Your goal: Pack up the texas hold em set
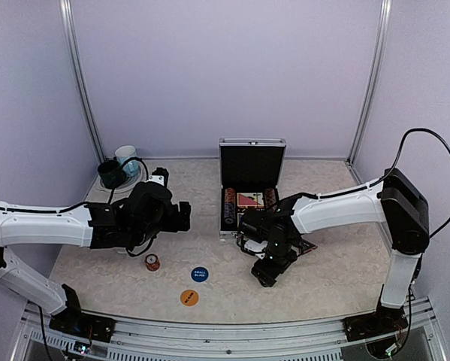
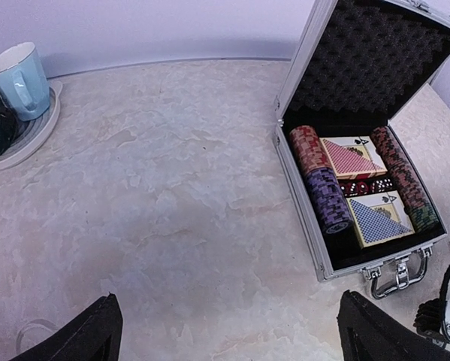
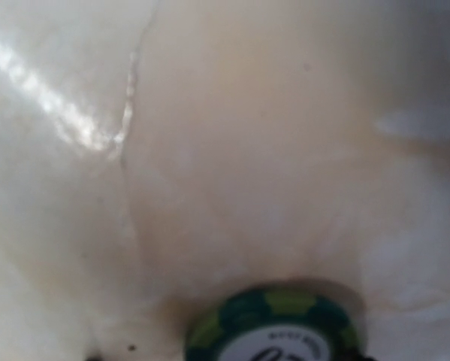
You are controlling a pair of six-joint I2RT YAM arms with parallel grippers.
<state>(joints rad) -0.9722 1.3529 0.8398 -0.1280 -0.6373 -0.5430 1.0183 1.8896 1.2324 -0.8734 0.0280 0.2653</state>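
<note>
A pale stone-patterned table is sitting inside lilac walls that are closing it in at the back and on both sides. Open surface is lying between the two arms and along the near edge, where a short red chip stack, a blue button and an orange button are resting apart from each other. Two mugs are standing in the far left corner. The silver case is sitting near the middle back of the table, open, its foam-lined lid standing upright on the far side and its handle facing the near edge. Inside, chip stacks are lying on their sides, their length running from the handle side toward the lid, with card decks lying flat between them. The left gripper is hovering left of the case with its jaws spread wide and nothing between them. The right gripper is pointing down at the table just in front of the case; its own wrist is covering the fingers from above, and its wrist camera is showing only blurred tabletop with a green chip cut off by the bottom edge, so whether it is gripping anything cannot be told.
</note>
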